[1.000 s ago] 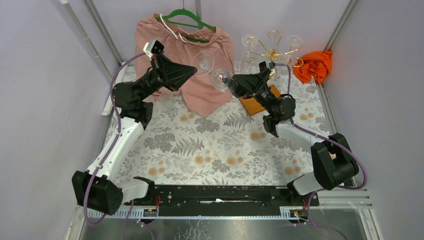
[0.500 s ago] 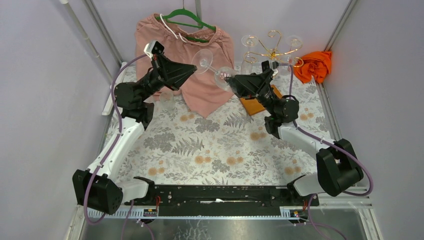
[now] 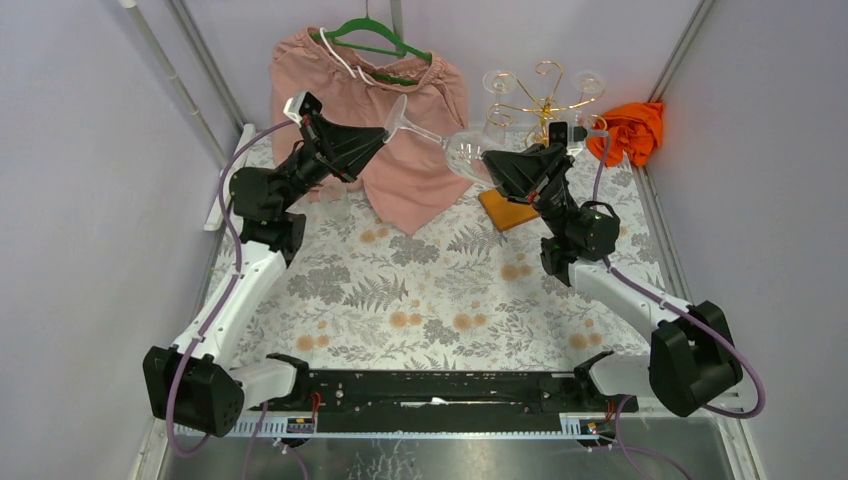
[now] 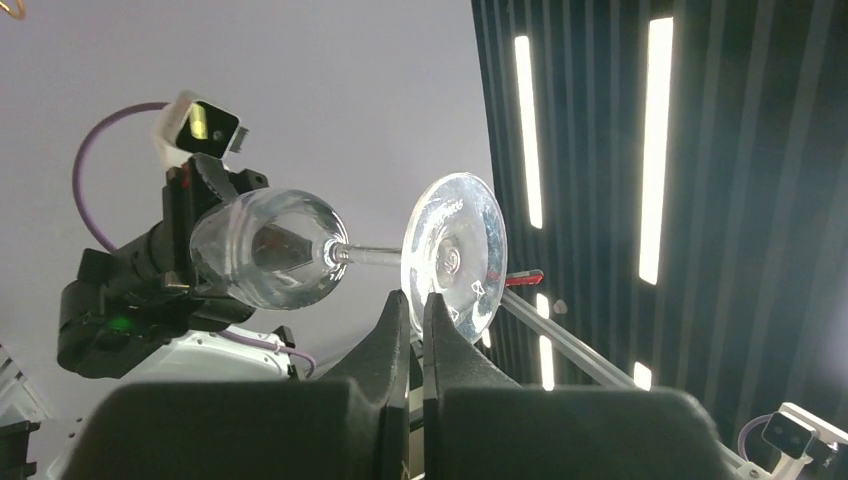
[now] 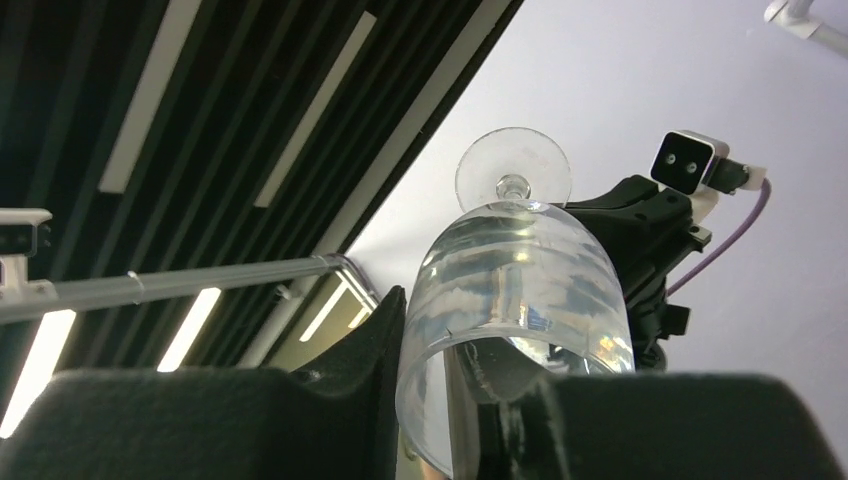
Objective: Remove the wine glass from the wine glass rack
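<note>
Wine glass, seemingly in both jaws

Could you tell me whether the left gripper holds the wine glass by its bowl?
No, the left gripper pinches the wine glass at its foot's edge.

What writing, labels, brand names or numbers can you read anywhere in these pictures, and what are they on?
No text can be read in any view.
The wine glass is plain clear glass.
The wine glass rack, the pink garment and the orange cloth show no print.
Anything finer is too small to tell.
</note>
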Motion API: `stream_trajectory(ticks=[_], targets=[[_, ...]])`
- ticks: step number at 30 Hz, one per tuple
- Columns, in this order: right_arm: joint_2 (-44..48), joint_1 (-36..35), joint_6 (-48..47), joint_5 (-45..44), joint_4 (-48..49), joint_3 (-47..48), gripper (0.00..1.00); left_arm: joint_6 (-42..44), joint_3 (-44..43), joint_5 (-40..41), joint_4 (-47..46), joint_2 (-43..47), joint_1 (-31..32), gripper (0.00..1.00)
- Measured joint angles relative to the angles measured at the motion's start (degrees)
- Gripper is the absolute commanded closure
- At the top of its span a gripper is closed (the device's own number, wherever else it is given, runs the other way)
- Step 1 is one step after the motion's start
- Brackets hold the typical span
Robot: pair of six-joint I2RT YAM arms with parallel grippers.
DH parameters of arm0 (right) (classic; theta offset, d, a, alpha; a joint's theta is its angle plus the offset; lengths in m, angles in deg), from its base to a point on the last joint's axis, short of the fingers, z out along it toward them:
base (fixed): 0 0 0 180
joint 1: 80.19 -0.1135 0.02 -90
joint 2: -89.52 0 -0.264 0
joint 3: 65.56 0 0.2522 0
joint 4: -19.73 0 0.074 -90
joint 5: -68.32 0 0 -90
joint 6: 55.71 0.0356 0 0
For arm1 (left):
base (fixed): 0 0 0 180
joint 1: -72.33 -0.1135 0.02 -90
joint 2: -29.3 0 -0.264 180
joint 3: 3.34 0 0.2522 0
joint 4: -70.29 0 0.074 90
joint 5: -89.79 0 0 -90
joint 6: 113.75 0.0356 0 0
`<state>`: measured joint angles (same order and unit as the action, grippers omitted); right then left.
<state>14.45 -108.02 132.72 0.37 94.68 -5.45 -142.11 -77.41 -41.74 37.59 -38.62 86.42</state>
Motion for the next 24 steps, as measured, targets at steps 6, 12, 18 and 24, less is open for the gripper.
stream_trajectory(ticks=[6, 12, 18, 24], targets=[[1.4, 0.0, -1.81, 0.13, -0.15, -0.76, 1.0, 2.12, 0.0, -0.09, 2.1, 0.59, 0.0, 0.99], [2.89, 0.0, -3.61, 0.0, -1.86, -1.22, 1.0, 5.75, -1.84, -0.35, 6.38, 0.68, -0.02, 0.89], [8.66, -0.02, -9.27, 0.57, -10.88, -1.18, 1.0, 12.68, -4.59, -1.25, 13.42, 1.09, -0.63, 0.83], [18.51, -0.28, -22.99, 1.57, -34.82, 4.68, 1.0, 25.27, -10.08, -1.33, 27.28, 0.52, -1.29, 0.73]])
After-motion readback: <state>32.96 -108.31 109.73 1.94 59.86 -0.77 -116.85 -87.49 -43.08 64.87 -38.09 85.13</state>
